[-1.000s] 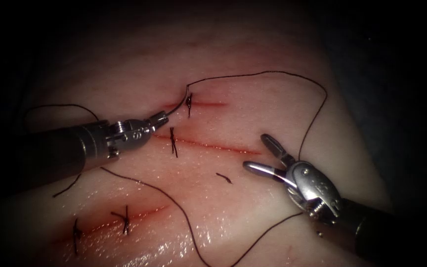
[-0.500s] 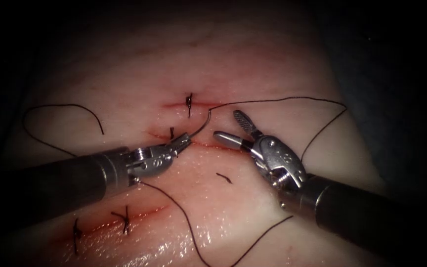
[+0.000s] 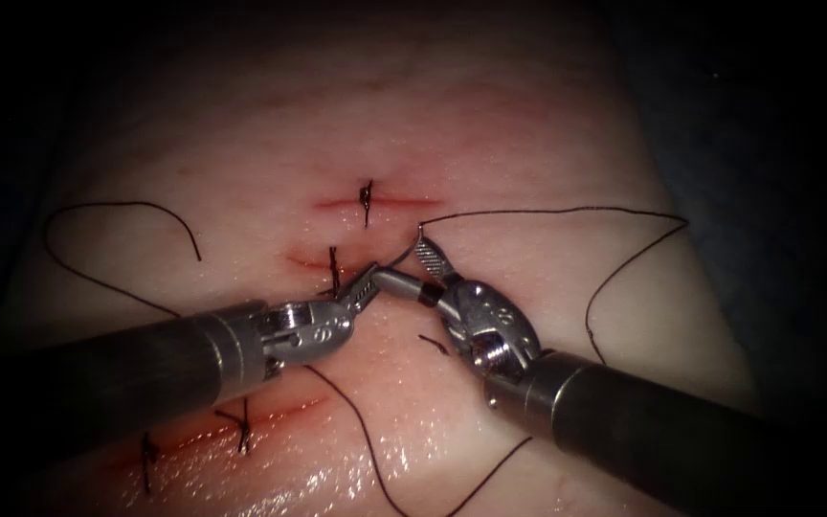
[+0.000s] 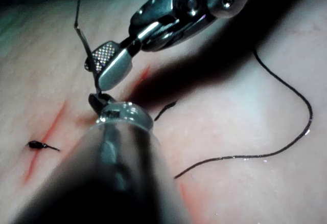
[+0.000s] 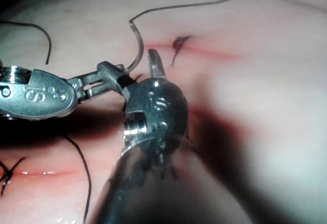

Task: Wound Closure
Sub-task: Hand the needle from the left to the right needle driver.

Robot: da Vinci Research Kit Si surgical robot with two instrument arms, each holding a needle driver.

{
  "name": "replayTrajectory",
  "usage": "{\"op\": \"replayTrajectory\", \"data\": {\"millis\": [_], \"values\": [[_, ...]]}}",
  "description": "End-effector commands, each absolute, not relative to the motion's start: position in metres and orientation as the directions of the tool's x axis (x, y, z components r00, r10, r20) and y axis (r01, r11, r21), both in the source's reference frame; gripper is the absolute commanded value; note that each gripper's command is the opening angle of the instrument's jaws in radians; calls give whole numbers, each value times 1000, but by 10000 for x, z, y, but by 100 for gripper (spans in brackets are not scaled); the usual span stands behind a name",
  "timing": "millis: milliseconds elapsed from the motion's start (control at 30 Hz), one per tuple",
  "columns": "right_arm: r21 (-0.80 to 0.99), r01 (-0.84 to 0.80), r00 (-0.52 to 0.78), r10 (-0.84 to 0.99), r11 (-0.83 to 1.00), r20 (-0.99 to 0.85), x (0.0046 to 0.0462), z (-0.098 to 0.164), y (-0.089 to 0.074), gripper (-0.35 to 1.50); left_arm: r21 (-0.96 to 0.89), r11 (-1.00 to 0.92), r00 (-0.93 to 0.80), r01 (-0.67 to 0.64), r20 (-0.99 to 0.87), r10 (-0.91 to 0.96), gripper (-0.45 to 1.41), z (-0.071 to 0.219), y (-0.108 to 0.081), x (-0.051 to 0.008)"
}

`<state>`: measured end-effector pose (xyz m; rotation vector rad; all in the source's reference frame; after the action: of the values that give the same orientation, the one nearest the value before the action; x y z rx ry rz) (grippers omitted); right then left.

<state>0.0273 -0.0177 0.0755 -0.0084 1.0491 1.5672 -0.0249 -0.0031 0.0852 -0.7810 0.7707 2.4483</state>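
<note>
The left tool (image 3: 364, 283) has its jaws clamped on the curved needle (image 3: 401, 252) near its tip end, and the needle stands free above the tissue (image 3: 528, 144), just over the middle cut (image 3: 303, 260). The right tool (image 3: 412, 268) has its jaws spread wide around the needle's upper part, holding nothing. The thread (image 3: 547, 211) runs from the needle's tail toward the tissue's right edge, then loops back down.

left tool (image 5: 110, 81) | wrist housing stamped "S", a second mark beside it unreadable | right tool (image 5: 153, 65) | housing stamped "S" | endoscope view: stamps on both housings too small to read
</note>
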Motion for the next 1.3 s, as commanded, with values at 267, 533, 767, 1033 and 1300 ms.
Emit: {"op": "replayTrajectory", "data": {"millis": [267,533,767,1033,1300], "values": [[614,-783,-344,756,97,-558,281,758,-169,116,382,-734,-740,-561,-629,238,-45,850,-33,-256],[638,-770,-417,731,31,-539,280,751,-171,-30,393,-734,-748,-555,-622,232,-45,849,-35,-261],[609,-793,-436,716,-19,-546,281,758,-169,-35,401,-729,-751,-555,-619,231,-45,847,-37,-264],[672,-726,-353,760,146,-546,254,768,-156,-35,185,-755,-591,-629,-745,309,74,834,-43,-271],[830,-418,-153,873,368,-464,224,799,-134,-35,-104,-807,-475,-581,-762,441,76,788,-33,-255]]}}
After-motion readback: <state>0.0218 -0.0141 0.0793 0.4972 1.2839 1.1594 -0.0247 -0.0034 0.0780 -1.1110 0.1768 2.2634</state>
